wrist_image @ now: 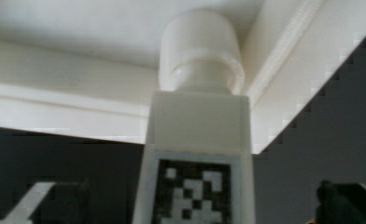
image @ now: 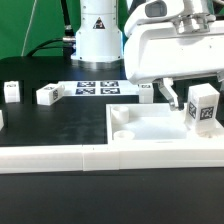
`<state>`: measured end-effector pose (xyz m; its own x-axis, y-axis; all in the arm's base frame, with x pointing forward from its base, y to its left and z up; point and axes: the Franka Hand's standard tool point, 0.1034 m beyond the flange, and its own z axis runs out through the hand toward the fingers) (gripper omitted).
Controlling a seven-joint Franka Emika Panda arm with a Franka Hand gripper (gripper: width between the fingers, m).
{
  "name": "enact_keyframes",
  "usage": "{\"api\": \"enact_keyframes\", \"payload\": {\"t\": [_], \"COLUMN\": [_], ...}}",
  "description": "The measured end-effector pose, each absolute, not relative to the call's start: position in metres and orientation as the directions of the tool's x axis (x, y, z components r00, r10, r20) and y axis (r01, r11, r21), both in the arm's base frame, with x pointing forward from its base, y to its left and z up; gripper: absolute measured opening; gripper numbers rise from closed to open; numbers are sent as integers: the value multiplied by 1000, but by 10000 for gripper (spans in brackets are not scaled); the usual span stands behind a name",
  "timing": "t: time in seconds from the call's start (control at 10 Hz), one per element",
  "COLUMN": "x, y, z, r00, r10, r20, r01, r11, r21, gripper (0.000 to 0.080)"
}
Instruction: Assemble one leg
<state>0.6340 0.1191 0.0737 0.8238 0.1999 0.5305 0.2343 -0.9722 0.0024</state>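
A leg (image: 203, 108), a chunky white block with a marker tag facing the camera, stands a little tilted over the large white panel (image: 150, 128) near the exterior view's right. My gripper (image: 198, 96) is open and straddles it. One dark finger (image: 172, 97) shows apart from the leg; the other is out of view. In the wrist view the leg (wrist_image: 201, 130) runs between my fingertips (wrist_image: 349, 200) with gaps on both sides, and its round peg end points at a corner of the panel (wrist_image: 91, 80). Whether the peg sits in a socket I cannot tell.
Two loose legs (image: 12, 90) (image: 50, 95) lie on the black table at the exterior view's left, and another (image: 146, 88) lies behind the panel. The marker board (image: 97, 87) lies in front of the robot base (image: 97, 35). The panel shows round sockets (image: 122, 116) at its left corners.
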Motion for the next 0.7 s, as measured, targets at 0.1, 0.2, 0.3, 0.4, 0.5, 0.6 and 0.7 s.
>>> {"api": "enact_keyframes", "payload": {"t": [0.1,0.2,0.3,0.4,0.5,0.6,0.7], "x": [634,634,634,637,639,638,637], "y": [119,119,118,116,113,113,115], "z": [74,74,75,83,90,91,88], "r00": [824,824,824,826,825,833,848], "r10": [200,200,204,217,227,234,240], "r20": [530,530,528,520,518,501,473], "r01": [234,234,238,247,254,259,265], "r11": [-972,-972,-971,-969,-967,-966,-964], "r21": [2,3,5,12,19,19,14], "gripper": [645,645,645,648,648,648,648]}}
